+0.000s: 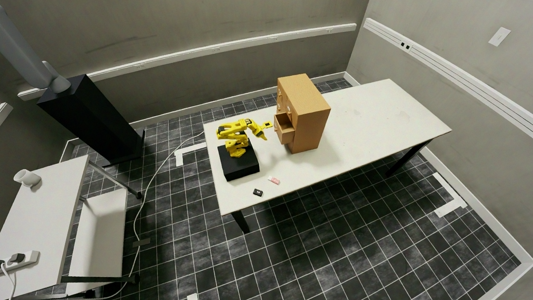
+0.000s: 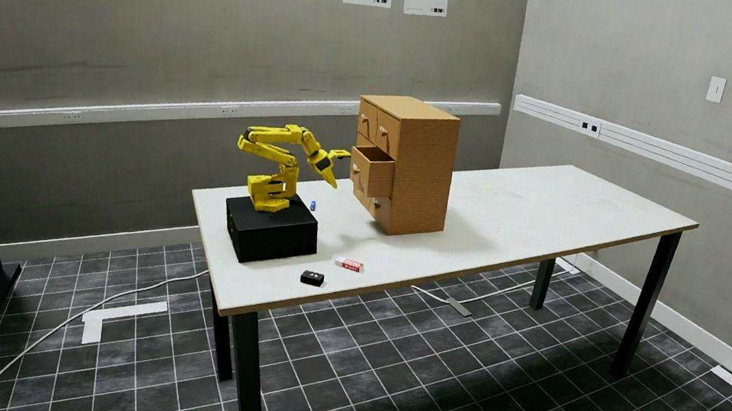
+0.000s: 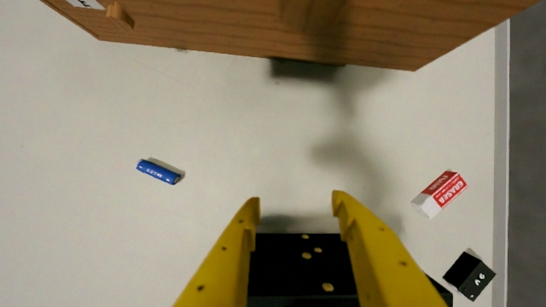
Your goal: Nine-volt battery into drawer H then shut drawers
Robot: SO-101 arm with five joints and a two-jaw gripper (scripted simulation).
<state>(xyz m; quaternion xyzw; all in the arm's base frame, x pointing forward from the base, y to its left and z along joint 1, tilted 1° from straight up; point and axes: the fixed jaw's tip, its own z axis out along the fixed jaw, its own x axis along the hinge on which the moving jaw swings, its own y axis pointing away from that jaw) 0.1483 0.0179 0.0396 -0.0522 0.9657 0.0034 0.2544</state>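
Observation:
The nine-volt battery (image 1: 257, 192) (image 2: 311, 278) (image 3: 469, 276), a small black block with white marks, lies on the table near the front edge, beside the black base. The wooden chest (image 1: 312, 128) (image 2: 423, 176) (image 3: 213, 27) stands upright. Drawer H (image 1: 287, 136) (image 2: 380, 179) is pulled partly out in the middle of the chest; the other drawers that show look shut. My gripper (image 1: 269, 131) (image 2: 342, 170) (image 3: 296, 202) is open and empty, just in front of drawer H and high above the table. The far end of drawer H's inside is hidden.
A red and white eraser (image 1: 273, 180) (image 2: 349, 263) (image 3: 440, 194) lies near the battery. A blue cylindrical battery (image 2: 313, 205) (image 3: 158, 171) lies between the base and the chest. The arm's black base (image 1: 242, 169) (image 2: 278, 243) stands at the table's left end.

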